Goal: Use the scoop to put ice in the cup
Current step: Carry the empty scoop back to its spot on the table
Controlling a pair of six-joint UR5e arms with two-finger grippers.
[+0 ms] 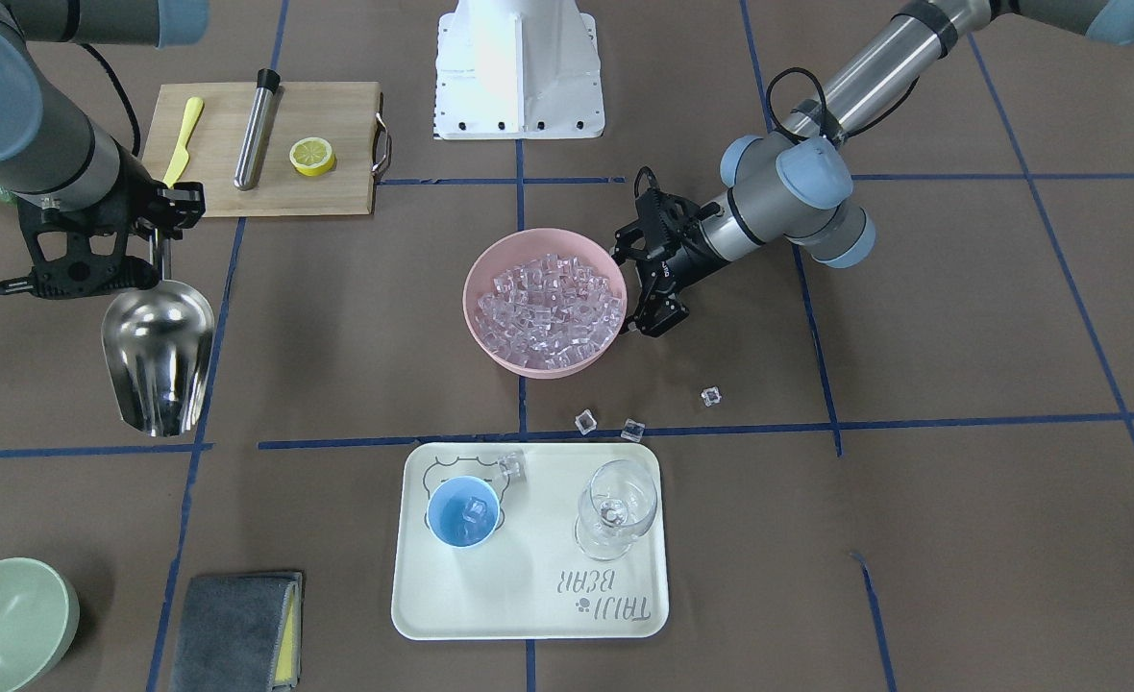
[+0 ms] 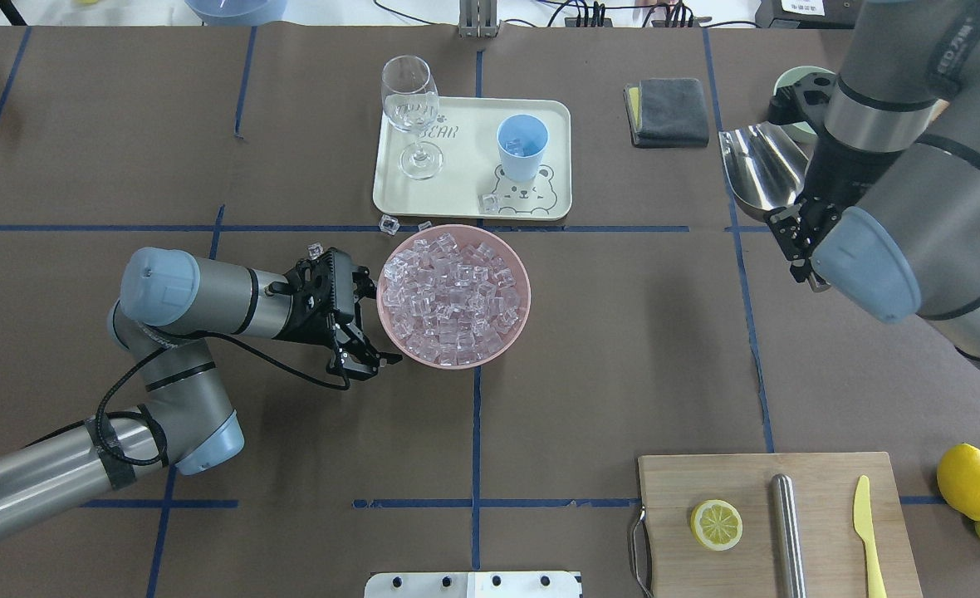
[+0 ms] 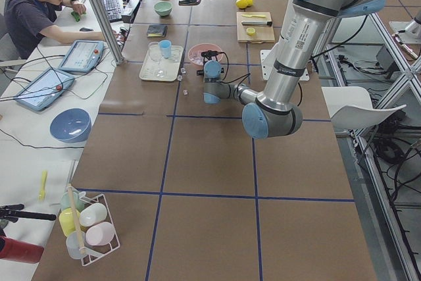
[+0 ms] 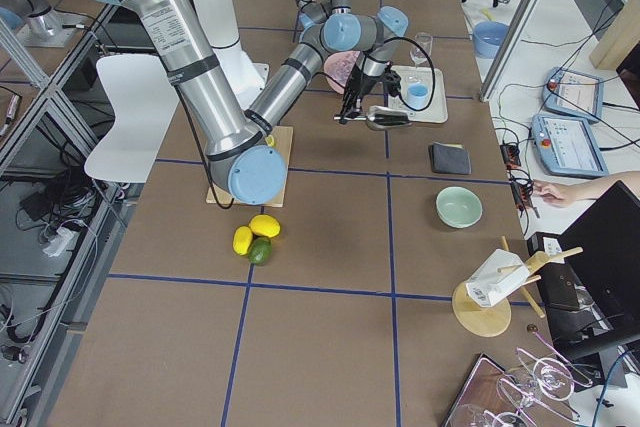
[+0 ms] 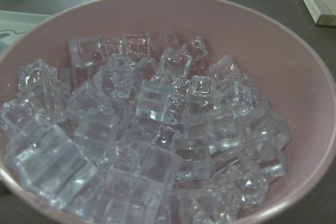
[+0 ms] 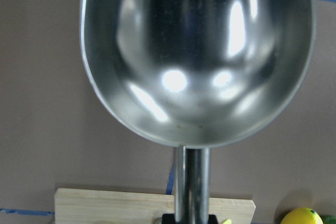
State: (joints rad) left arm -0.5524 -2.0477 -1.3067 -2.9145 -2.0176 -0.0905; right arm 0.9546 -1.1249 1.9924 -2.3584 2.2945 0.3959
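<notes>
The ice [image 1: 548, 306] fills a pink bowl [image 1: 479, 279] at mid-table; it also shows up close in the left wrist view [image 5: 152, 129]. My left gripper [image 1: 640, 288] is open and empty, its fingers spread against the bowl's outer side [image 2: 374, 325]. My right gripper [image 1: 161, 245] is shut on the handle of the steel scoop [image 1: 159, 351], held above the table away from the bowl. The scoop's trough is empty [image 6: 197, 56]. The light-blue cup [image 1: 463, 511] stands upright on a cream tray [image 1: 529, 596] with a cube or two inside [image 2: 521, 148].
Three loose cubes [image 1: 584, 421] lie on the table between bowl and tray, and one lies on the tray [image 1: 512, 465]. A wine glass [image 1: 615, 505] stands on the tray. A cutting board [image 1: 336, 115] holds a lemon half, a yellow knife and a steel cylinder. A green bowl [image 1: 5, 620] and a grey cloth [image 1: 235, 630] sit nearby.
</notes>
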